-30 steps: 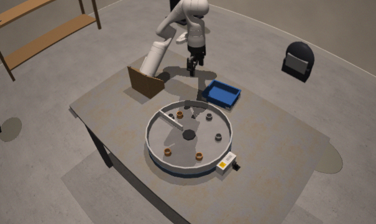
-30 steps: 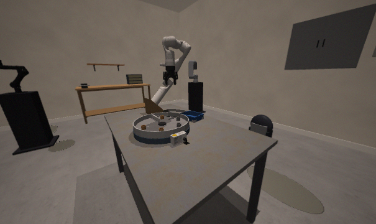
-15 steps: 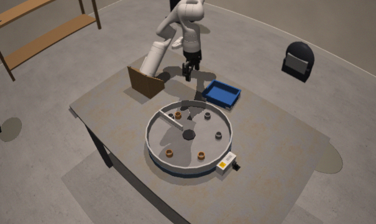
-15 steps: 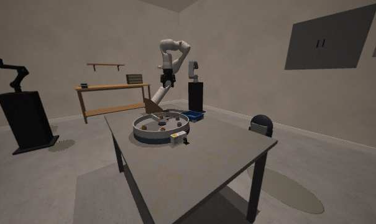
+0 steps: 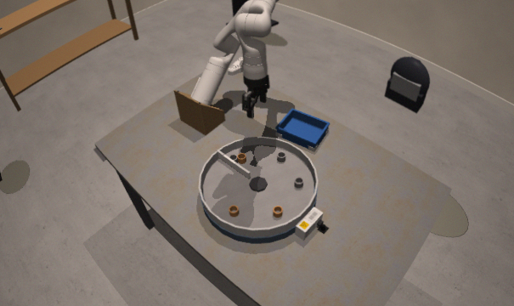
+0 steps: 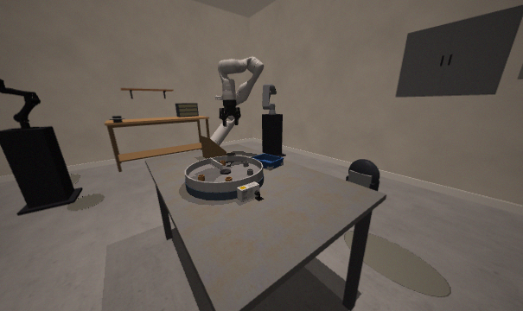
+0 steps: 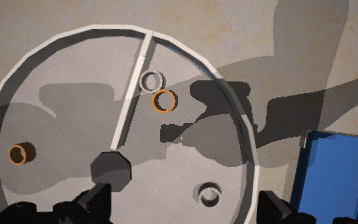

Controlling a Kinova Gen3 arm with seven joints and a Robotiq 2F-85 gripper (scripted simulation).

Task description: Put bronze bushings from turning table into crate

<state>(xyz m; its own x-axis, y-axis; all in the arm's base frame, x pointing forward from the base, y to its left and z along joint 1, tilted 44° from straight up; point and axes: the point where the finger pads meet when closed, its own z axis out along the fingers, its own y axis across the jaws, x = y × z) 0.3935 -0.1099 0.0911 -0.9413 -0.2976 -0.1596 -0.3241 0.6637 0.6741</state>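
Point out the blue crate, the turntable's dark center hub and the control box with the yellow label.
blue crate (image 5: 304,128) (image 6: 270,161) (image 7: 330,175): top, exterior, wrist; inside floor or wall
dark center hub (image 5: 258,184) (image 6: 225,171) (image 7: 111,171): same views; top face
control box (image 5: 309,222) (image 6: 248,192): top, exterior; casing

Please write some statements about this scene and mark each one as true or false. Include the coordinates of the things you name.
1. Three bronze bushings (image 5: 241,158) are on the turning table (image 5: 258,232) (image 6: 213,195). True.
2. The blue crate (image 5: 302,144) already contains one bronze bushing. False: no bushing is in it.
3. The gripper (image 5: 256,106) (image 6: 230,120) is open. True.
4. The white bar (image 5: 233,164) (image 7: 132,95) lies outside the round rim. False: it runs from the rim toward the dark hub (image 5: 258,184) (image 7: 111,170).
5. Only one steel bushing (image 5: 281,157) (image 7: 209,194) is on the turning table. False: there are three.
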